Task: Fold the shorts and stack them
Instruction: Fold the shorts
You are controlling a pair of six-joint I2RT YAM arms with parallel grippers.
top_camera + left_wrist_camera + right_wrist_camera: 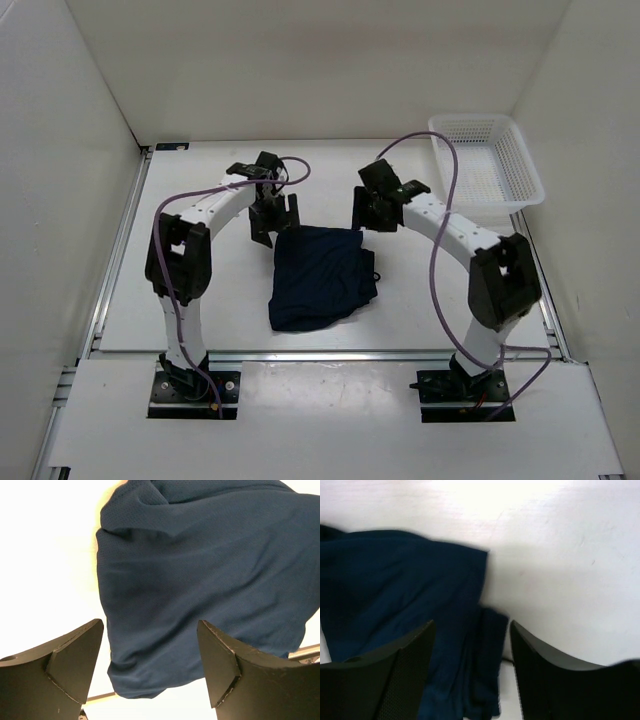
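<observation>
Shorts [322, 277] lying roughly folded at mid-table, between the arms, well apart from the basket [527, 172] at far right; left gripper [275, 225] and right gripper [366, 215] poised at the far corners, jaws of both spread, holding nothing. For the next fold, probably: pinch both corners through every layer; carry them nearward together, edges aligned.

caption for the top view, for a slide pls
Top view: left claw and right claw open at the far edge of the navy shorts; white basket at far right.
</observation>
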